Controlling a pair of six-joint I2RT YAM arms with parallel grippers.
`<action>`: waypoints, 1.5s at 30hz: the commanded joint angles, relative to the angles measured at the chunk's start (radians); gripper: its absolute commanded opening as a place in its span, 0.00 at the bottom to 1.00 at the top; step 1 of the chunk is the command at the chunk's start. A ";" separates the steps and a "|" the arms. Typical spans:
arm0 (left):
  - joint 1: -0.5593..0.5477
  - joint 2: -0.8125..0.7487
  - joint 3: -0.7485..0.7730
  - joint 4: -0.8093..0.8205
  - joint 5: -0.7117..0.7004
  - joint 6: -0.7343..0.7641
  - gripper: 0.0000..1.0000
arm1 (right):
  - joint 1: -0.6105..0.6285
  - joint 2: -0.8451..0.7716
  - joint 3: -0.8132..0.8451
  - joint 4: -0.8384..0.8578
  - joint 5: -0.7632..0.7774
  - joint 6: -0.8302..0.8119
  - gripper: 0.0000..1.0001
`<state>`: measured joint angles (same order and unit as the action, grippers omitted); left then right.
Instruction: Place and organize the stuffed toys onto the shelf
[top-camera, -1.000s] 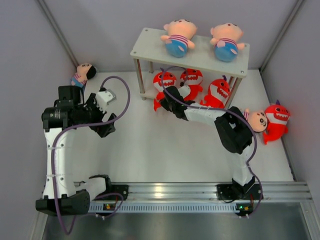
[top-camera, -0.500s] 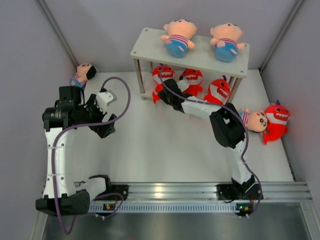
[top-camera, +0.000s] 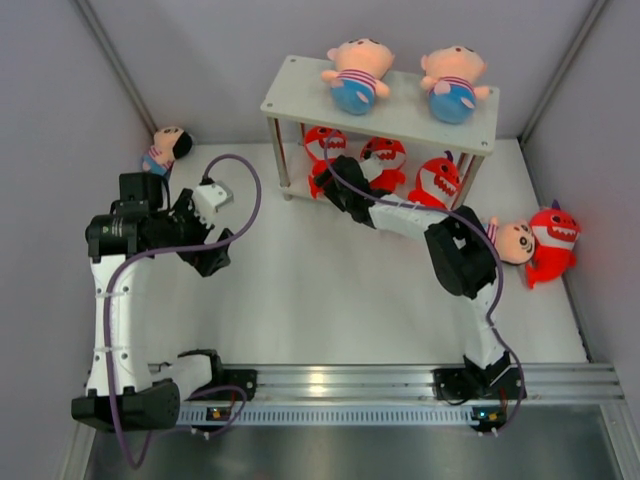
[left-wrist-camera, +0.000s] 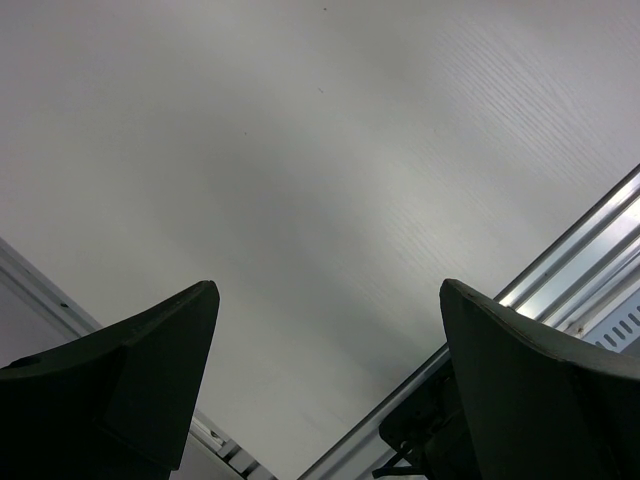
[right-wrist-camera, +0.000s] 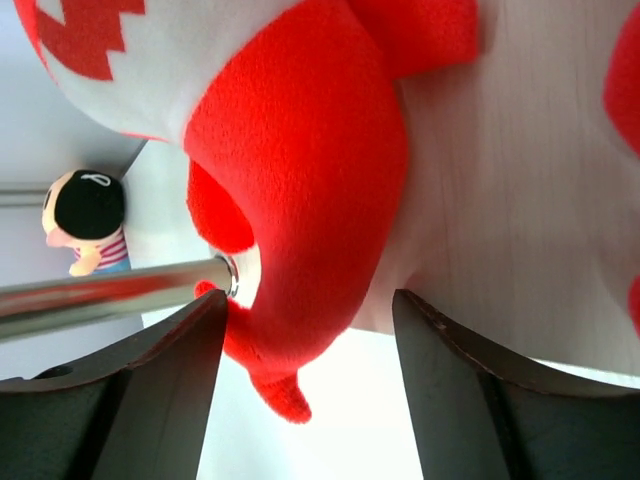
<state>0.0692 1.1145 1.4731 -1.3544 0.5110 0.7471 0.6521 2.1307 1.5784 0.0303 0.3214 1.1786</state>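
The shelf stands at the back; two peach dolls lie on its top board. Three red sharks sit on its lower tier: left, middle, right. My right gripper reaches in at the left shark, jaws open on either side of its tail end, beside a silver leg. Loose toys lie on the table: a doll far left, a doll and a shark at the right. My left gripper hangs open and empty.
Grey walls close in the table on the left, back and right. The metal rail with both arm bases runs along the near edge. The right arm's elbow lies close to the doll on the right.
My right gripper has pushed the left shark further under the shelf's top board and opened its jaws, letting go of it. The left arm has not moved.
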 joint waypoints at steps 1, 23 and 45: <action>-0.002 -0.024 0.000 -0.049 0.011 0.012 0.98 | 0.012 -0.092 -0.043 0.066 -0.034 -0.011 0.69; -0.002 -0.080 -0.178 0.109 -0.084 -0.135 0.98 | 0.227 -0.639 -0.619 -0.170 -0.071 -0.482 0.74; 0.000 -0.193 -0.511 0.475 -0.397 -0.391 0.98 | -0.405 -1.472 -0.948 -0.889 0.149 -0.337 0.99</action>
<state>0.0692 0.9287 0.9848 -0.9924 0.1799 0.4191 0.2783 0.5625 0.5785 -0.7914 0.4767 0.8555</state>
